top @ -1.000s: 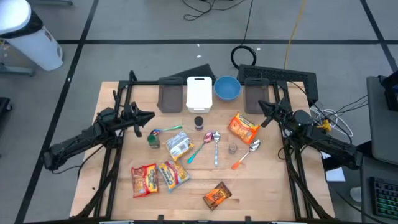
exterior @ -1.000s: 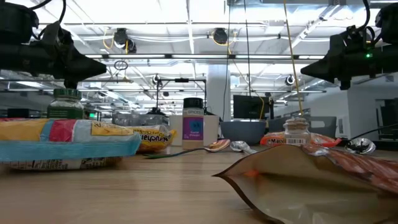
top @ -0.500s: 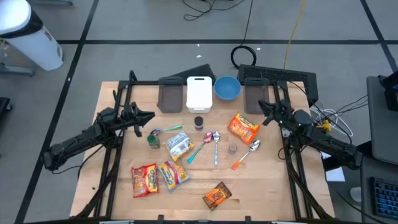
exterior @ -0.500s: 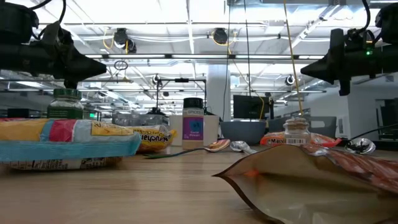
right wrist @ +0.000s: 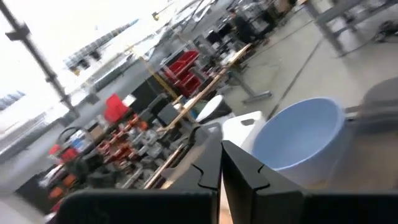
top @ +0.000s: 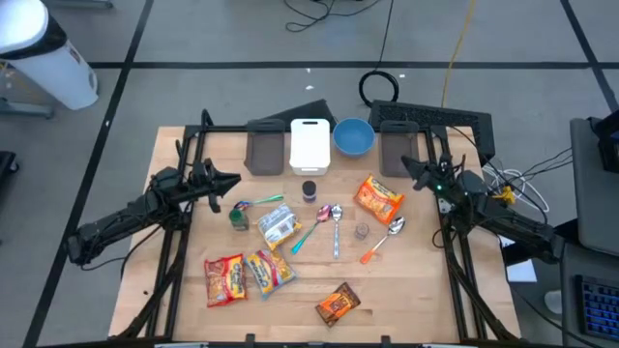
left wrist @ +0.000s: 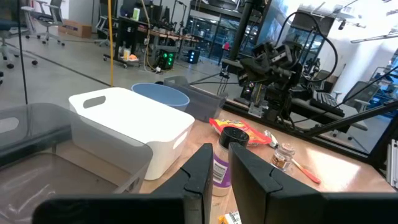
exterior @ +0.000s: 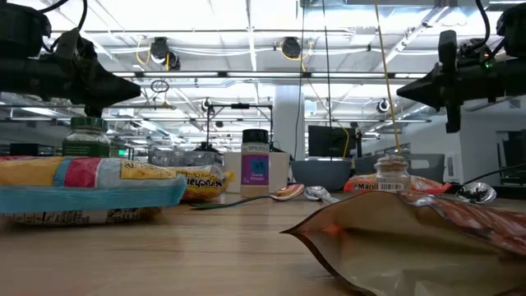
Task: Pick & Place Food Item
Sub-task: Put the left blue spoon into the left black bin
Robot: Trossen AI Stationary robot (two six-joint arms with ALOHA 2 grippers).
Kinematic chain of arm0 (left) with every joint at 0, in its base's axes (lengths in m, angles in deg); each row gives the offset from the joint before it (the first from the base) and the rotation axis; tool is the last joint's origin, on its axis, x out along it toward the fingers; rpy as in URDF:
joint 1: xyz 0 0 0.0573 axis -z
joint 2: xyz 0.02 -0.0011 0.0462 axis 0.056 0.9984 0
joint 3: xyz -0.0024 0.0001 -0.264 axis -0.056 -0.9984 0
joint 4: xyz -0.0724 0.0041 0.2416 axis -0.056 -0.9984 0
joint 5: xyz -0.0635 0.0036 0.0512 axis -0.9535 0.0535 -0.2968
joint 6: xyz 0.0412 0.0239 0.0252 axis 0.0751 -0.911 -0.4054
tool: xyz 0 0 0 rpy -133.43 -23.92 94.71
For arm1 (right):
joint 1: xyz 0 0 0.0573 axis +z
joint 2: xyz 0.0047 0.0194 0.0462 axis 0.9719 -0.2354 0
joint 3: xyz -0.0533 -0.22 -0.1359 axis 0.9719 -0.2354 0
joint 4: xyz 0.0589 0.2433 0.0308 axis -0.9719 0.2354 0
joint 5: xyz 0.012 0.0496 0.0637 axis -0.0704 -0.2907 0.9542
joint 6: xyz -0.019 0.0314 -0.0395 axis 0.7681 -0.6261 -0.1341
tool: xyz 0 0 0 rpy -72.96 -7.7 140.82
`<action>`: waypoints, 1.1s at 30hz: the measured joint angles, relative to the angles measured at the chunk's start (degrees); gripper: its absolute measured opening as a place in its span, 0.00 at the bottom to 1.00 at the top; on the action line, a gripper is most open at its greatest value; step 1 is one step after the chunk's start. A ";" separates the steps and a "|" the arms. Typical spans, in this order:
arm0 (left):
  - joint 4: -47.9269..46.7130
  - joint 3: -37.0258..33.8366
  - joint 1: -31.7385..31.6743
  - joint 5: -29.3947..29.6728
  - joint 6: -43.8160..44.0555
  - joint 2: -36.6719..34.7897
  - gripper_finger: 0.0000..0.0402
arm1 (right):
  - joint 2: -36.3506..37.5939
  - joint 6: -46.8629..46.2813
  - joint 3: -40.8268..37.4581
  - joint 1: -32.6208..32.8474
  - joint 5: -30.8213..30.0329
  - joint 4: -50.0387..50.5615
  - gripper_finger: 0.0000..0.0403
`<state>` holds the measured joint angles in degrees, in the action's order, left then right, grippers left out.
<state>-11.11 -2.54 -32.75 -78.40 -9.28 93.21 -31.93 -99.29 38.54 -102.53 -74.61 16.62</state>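
Several food packs lie on the wooden table: an orange snack bag (top: 377, 198), a blue-white pack (top: 279, 227), two red-yellow bags (top: 224, 279) (top: 270, 271) and a brown pouch (top: 338, 304). My left gripper (top: 235, 181) hovers level above the table's left side. A narrow gap shows between its fingers (left wrist: 222, 149) and nothing is in it. My right gripper (top: 406, 164) hovers level above the table's right side, shut and empty (right wrist: 221, 144). Both stand well above the table in the low view, left gripper (exterior: 136, 89) and right gripper (exterior: 400, 92).
Along the far edge stand a grey bin (top: 264, 150), a white bin (top: 309, 145), a blue bowl (top: 354, 136) and another grey bin (top: 397, 150). A purple-labelled jar (top: 309, 189), a green-lidded jar (top: 238, 217), a small glass jar (top: 362, 231) and spoons (top: 336, 227) lie mid-table.
My right gripper has rolled about its own pointing line while staying in place and staying shut. Nothing on the table has moved.
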 joint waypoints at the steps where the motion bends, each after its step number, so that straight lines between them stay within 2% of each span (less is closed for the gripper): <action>1: -0.02 0.00 0.00 0.00 0.00 0.02 0.14 | -0.06 -1.09 0.00 0.01 0.89 -1.23 0.01; 6: 0.04 0.01 0.02 0.06 -0.07 0.00 0.14 | -2.53 -6.21 0.00 0.02 1.24 -14.34 0.01; 11: 0.95 0.00 0.02 0.05 0.74 0.02 0.14 | -9.15 -6.84 1.46 1.29 5.18 -28.35 0.01; 13: 3.35 0.00 0.02 -0.12 7.96 0.00 0.14 | -13.08 -6.60 3.90 2.98 5.37 -28.38 0.01; 17: 8.98 0.00 0.02 0.63 28.41 0.00 0.14 | -24.22 -2.59 10.67 7.26 5.15 -28.71 0.01; 21: 15.07 0.00 0.02 2.04 40.31 0.00 0.14 | -36.80 1.92 17.68 10.90 5.36 -30.11 0.01; 26: 19.65 0.00 0.02 3.04 43.64 0.00 0.14 | -50.25 6.85 26.08 15.11 5.79 -34.58 0.01; 33: 23.10 0.00 0.02 5.26 42.84 0.00 0.14 | -64.64 10.36 36.69 19.80 11.62 -35.09 0.01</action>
<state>12.00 -2.54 -32.73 -73.13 33.56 93.21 -96.56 -88.93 75.23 -82.74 -62.99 -18.47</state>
